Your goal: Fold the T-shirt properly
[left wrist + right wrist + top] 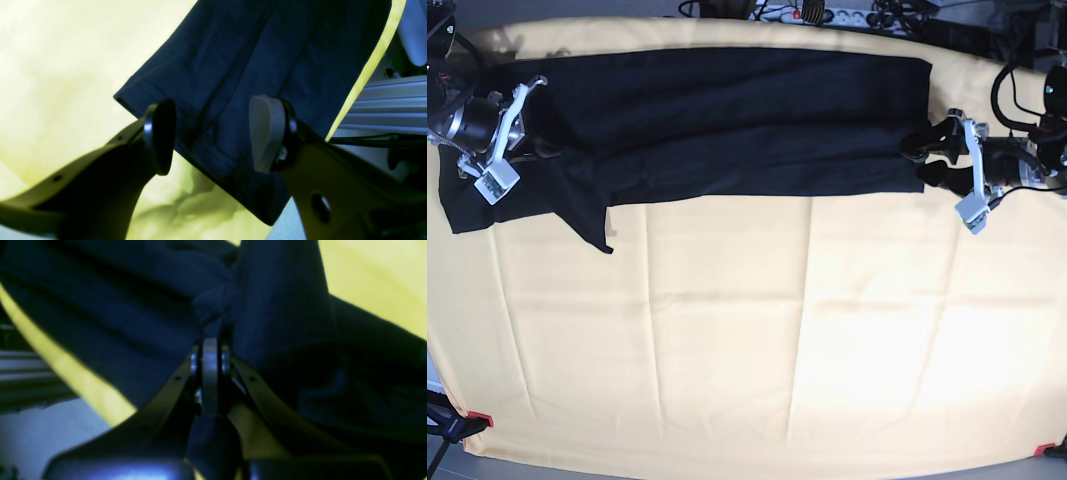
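Base view shows the T-shirt (pixel 727 120) lying as a long band across the far part of the pale yellow cloth (pixel 747 340), the right gripper (pixel 512 125) pinching fabric at the sleeve end and the left gripper (pixel 930 158) with fingers spread at the hem end, holding nothing. Judging from this, the left should stay still and open above the hem edge it straddles in its wrist view while the right lays the sleeve fabric over. The right should then let go, so the sleeve flap lies folded in on the band without dragging or skewing.
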### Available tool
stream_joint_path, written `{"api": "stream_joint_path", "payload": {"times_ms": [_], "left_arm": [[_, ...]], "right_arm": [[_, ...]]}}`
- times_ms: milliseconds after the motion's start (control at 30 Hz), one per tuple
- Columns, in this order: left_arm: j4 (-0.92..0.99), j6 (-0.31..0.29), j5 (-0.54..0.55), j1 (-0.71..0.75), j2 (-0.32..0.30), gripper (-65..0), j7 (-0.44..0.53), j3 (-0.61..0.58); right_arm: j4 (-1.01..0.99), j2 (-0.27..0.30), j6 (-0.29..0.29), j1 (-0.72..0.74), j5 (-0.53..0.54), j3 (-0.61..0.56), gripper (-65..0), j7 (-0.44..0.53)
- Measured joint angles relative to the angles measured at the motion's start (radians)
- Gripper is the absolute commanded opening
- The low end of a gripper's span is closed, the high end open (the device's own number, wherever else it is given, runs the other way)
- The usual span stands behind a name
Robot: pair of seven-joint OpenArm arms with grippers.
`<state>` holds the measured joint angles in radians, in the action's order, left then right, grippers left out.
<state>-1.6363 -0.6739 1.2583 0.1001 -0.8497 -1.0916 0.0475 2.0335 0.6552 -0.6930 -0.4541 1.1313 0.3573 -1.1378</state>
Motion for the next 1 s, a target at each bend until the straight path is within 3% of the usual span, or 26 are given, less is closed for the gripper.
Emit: {"api": "stream_joint_path", "payload": {"times_ms": [367, 500, 600, 867, 1000], "left_arm": [[0.0, 0.0, -0.001, 0.0, 0.0, -28.6, 0.0, 0.0], [0.0, 0.0, -0.001, 0.0, 0.0, -28.6, 0.0, 0.0], [0.0, 0.0, 0.0, 0.0, 0.0, -28.6, 0.0, 0.0], [0.0, 0.0, 0.0, 0.0, 0.0, -28.6, 0.0, 0.0], [0.0, 0.0, 0.0, 0.0, -0.001, -28.6, 0.0, 0.0]], "right_arm": [[0.1, 0.036, 0.0, -0.092, -0.009, 0.0, -65.0, -0.169], [0.099, 0.085, 0.0, -0.094, -0.122, 0.0, -65.0, -0.173], [0.098, 0.116, 0.0, -0.109, -0.126, 0.0, -65.0, -0.171], [0.098, 0.133, 0.0, -0.191, -0.13, 0.0, -65.0, -0.168], [0.098, 0.171, 0.0, -0.23, -0.23, 0.0, -65.0, -0.169]]}}
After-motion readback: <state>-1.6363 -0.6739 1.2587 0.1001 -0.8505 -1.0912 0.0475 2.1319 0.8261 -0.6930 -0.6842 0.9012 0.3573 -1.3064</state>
